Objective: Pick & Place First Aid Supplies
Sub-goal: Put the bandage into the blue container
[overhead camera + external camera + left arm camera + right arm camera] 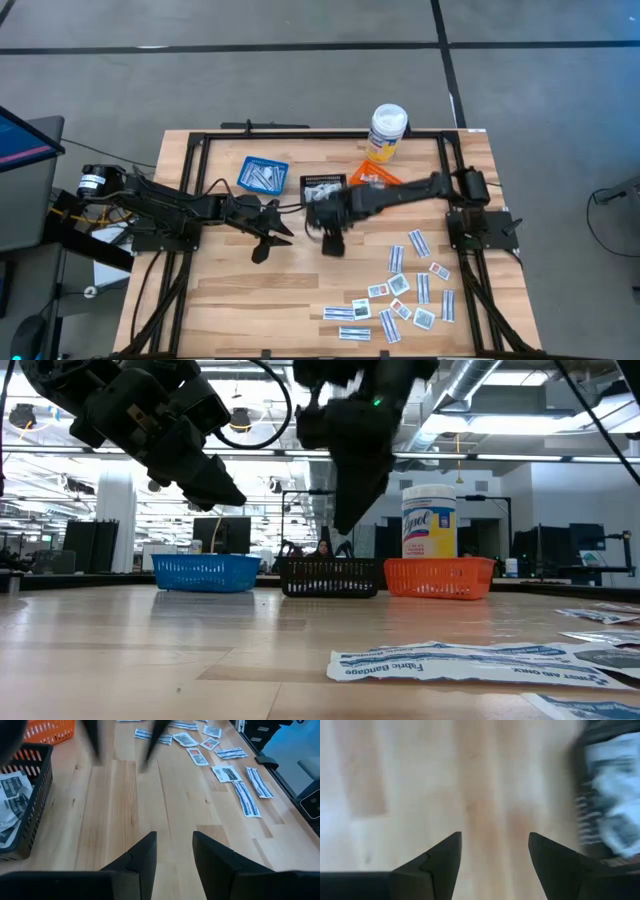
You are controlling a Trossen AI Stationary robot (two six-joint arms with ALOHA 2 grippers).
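A pale wooden slatted table [230,290] takes up the lower middle of the overhead view. Two dark arms meet near its middle. The right gripper [495,857] hangs over bare wood just beside the black mesh basket [322,186] — its fingers spread wide, holding nothing. The left gripper [174,852] hovers nearby with fingers parted, also empty. A white bottle with a yellow label [387,131] stands at the far edge. Flat white first aid packets [410,290] lie scattered on the near right side; more fill the basket.
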